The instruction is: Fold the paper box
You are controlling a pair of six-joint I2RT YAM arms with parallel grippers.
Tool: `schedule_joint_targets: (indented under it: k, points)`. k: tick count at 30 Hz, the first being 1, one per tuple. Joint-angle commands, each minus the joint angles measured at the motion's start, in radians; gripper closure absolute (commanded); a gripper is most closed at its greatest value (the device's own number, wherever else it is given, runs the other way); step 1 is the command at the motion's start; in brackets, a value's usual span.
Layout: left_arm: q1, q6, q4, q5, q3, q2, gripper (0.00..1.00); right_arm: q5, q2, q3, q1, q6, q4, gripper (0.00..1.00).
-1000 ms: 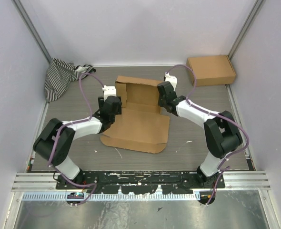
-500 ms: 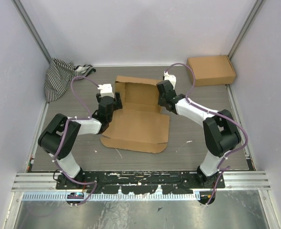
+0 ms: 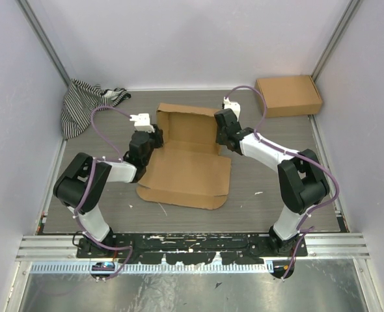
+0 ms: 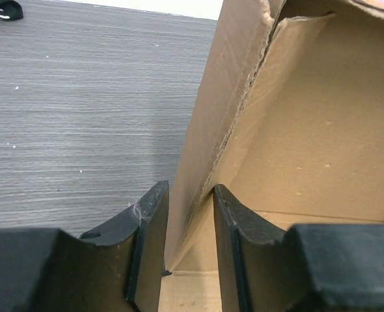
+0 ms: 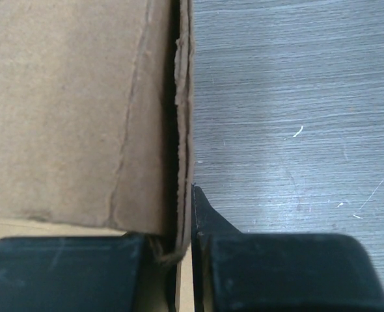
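The paper box [image 3: 189, 172] lies mid-table as brown cardboard, its back wall and both side walls raised and its front panel flat. My left gripper [image 3: 154, 134] sits at the left side wall. In the left wrist view its fingers [image 4: 150, 240] straddle that wall [image 4: 208, 110], part open around it. My right gripper [image 3: 219, 134] is at the right side wall. In the right wrist view my right gripper [image 5: 182, 221] is shut on the wall's edge [image 5: 182, 117], and the inner finger is partly hidden behind cardboard [image 5: 68, 110].
A ready-assembled brown cardboard box [image 3: 288, 95] stands at the back right corner. A striped cloth [image 3: 84, 104] is bunched at the back left. Enclosure walls and metal posts [image 3: 42, 39] border the grey table [image 3: 276, 175] on three sides.
My left gripper has slid away from me along the left side wall, and its arm has straightened. The right gripper and the box have barely moved.
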Motion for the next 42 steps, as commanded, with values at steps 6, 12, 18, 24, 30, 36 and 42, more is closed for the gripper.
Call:
schedule_joint_targets:
  k: [6, 12, 18, 24, 30, 36, 42]
  points:
    - [0.005, -0.007, 0.091, 0.031, 0.055, 0.045, 0.52, -0.038, -0.082, 0.023, -0.004, -0.006, 0.027, 0.99]
    - [0.005, 0.001, 0.118, 0.044, 0.077, 0.082, 0.53, -0.062, -0.089, 0.021, -0.004, -0.003, 0.024, 0.99]
    - [-0.019, 0.048, -0.234, -0.207, 0.184, 0.037, 1.00, -0.035, -0.095, 0.029, -0.004, 0.020, -0.004, 0.99]
    - [-0.145, 0.315, -0.302, -0.602, 0.257, 0.051, 1.00, -0.039, -0.067, 0.067, -0.001, 0.096, -0.065, 0.99]
    - [-0.201, 0.431, -0.163, -0.698, 0.205, 0.064, 1.00, -0.070, -0.027, 0.087, 0.001, 0.144, -0.080, 0.99]
    - [-0.195, 0.279, -0.264, -0.600, 0.147, -0.035, 0.81, -0.064, -0.016, 0.102, 0.000, 0.152, -0.096, 0.99]
    - [-0.192, 0.160, -0.412, -0.577, 0.129, -0.141, 0.36, -0.066, 0.017, 0.140, -0.001, 0.185, -0.140, 0.99]
